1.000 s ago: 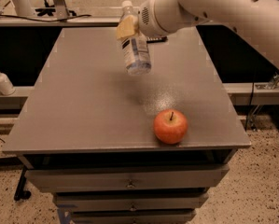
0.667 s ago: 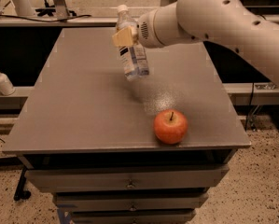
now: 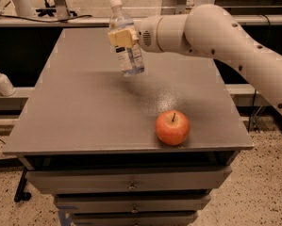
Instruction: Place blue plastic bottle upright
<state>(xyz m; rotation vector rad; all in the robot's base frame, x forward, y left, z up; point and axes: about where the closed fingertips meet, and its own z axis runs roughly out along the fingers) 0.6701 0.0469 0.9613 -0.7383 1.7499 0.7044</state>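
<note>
At the far left, off the table, a white pump bottle [image 3: 1, 81] stands on a lower ledge (no part of this job). The grey table [image 3: 70, 117] fills the middle, with drawers [image 3: 131, 179] under it. Over its back half the gripper [image 3: 123, 36] is clamped around the blue plastic bottle [image 3: 126, 48], holding it on its upper half. The bottle is cap up and nearly vertical, leaning a little with the cap towards the left. Its base appears to hang clear of the tabletop. The white arm [image 3: 216, 29] reaches in from the right. Near the front right edge sits an apple [image 3: 172, 127], well apart from the bottle. As I judge it, the bottle is already turned cap up. What is left is to straighten the lean, lower the base flat onto the table and let go.
</note>
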